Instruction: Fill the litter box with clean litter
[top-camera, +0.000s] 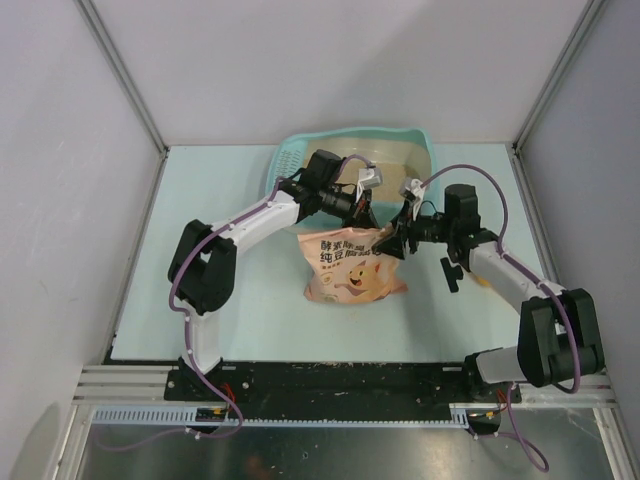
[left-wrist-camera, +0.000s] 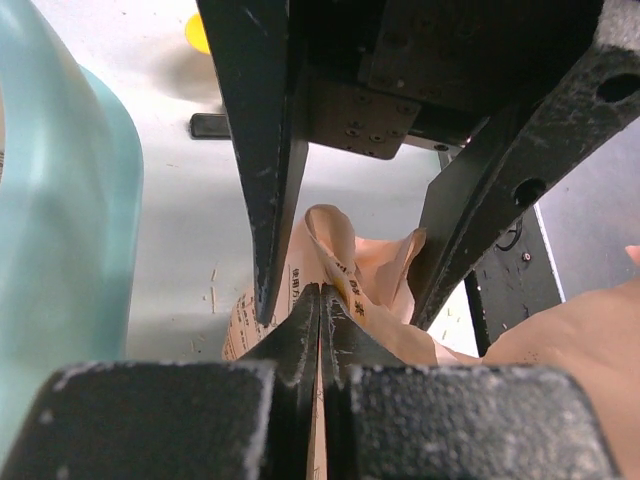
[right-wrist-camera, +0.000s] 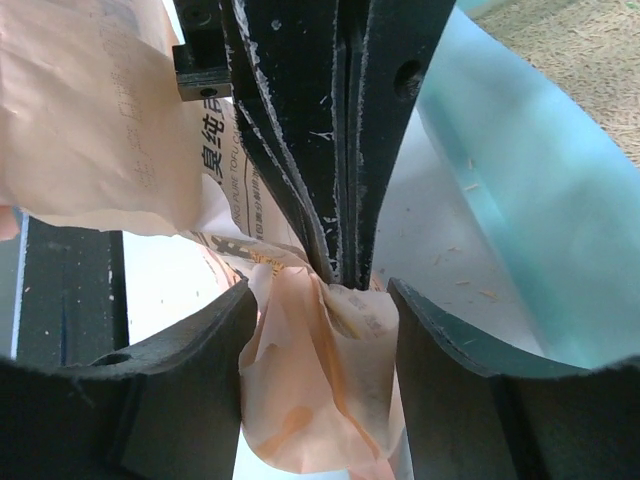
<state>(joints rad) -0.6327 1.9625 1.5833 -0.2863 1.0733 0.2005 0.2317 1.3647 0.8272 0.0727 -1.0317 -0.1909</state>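
Note:
The light teal litter box (top-camera: 300, 150) stands at the back of the table, with beige clean litter (right-wrist-camera: 575, 50) on its floor. In front of it lies a pink bag (top-camera: 350, 270) whose top is lifted and bunched. My left gripper (left-wrist-camera: 322, 292) is shut on a thin edge of that bag top. My right gripper (right-wrist-camera: 320, 295) is open, its two fingers straddling the crumpled bag top just below the left gripper's tips. Both grippers meet above the bag, near the box's front wall (left-wrist-camera: 60, 200).
A yellow object (left-wrist-camera: 198, 32) lies on the table beyond the bag, towards the right arm. Grey enclosure walls stand on the left, right and back. Loose litter grains are scattered on the tabletop (right-wrist-camera: 450, 250) by the box.

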